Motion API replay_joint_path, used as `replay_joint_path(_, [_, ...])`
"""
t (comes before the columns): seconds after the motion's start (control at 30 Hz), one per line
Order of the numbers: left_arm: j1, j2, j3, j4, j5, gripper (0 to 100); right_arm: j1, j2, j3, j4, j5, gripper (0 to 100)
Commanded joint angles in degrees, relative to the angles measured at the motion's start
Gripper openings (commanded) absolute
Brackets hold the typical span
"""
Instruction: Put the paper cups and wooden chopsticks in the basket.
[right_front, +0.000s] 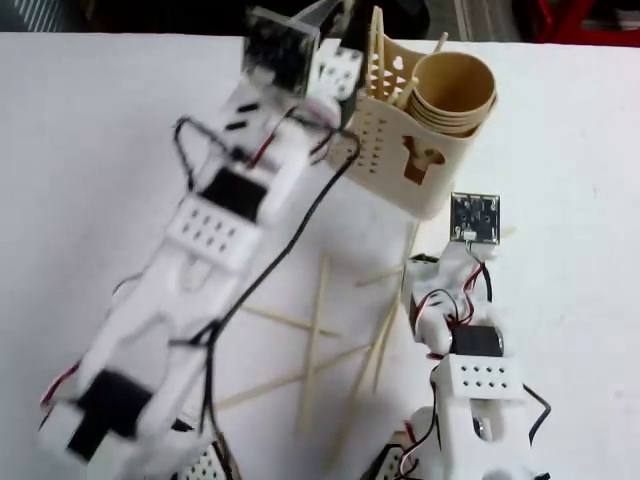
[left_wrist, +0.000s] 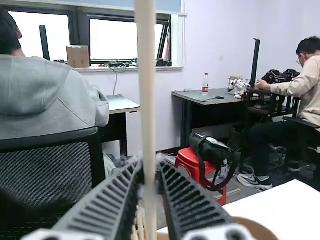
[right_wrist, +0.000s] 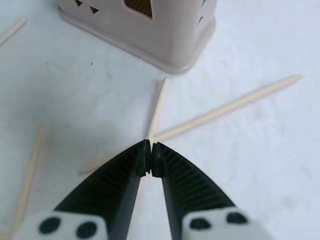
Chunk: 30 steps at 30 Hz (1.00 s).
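"Just beyond the right gripper (right_wrist: 150, 150), the basket (right_wrist: 165, 40) stands on the table (right_front: 90, 150). How full is it?"

"The paper cups (right_front: 455, 90) sit stacked inside, with a few sticks beside them. That part looks done."

"And the chopsticks?"

"The left gripper (left_wrist: 150, 167) is clamped on one chopstick (left_wrist: 146, 75), held upright close by the basket. The right gripper's jaws are pinched together, seemingly on nothing, with several loose chopsticks (right_front: 312, 340) lying under and around it. Most of the sticks are left, I'd judge."

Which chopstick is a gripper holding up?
The chopstick standing upright, pinched in the left gripper. The loose chopsticks lie flat on the table.
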Motion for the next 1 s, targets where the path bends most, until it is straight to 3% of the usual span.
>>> replay_joint_path(0.0, [1.10, 10.24, -12.48, -1.14, 2.64, 2, 0.13, -0.22, -0.53, -1.10, -0.53, 1.8])
replay_joint_path(0.23, [1.63, 21.49, -18.99, -0.53, 2.29, 3, 0.13, -0.31, -0.53, -1.10, -0.26, 1.8])
replay_joint_path(0.43, [1.71, 23.16, -23.82, 12.13, 1.05, 14, 0.13, -0.31, -0.53, -1.10, -0.18, 1.8])
replay_joint_path(0.53, [1.54, 23.08, -27.52, 18.73, 0.62, 14, 0.13, -0.31, -0.53, -1.10, -0.18, 1.8])
replay_joint_path(0.7, [0.13, 22.99, -35.96, 33.32, 0.35, 15, 0.13, -0.31, -0.53, -1.10, -0.18, 1.8])
replay_joint_path(0.87, [0.48, 22.99, -47.82, 55.56, -9.05, 14, 0.13, -0.31, -0.53, -1.10, -0.26, 1.8])
replay_joint_path(0.97, [0.40, 22.99, -55.91, 67.60, -9.85, 14, 0.13, -0.31, -0.53, -0.92, -0.18, 2.0])
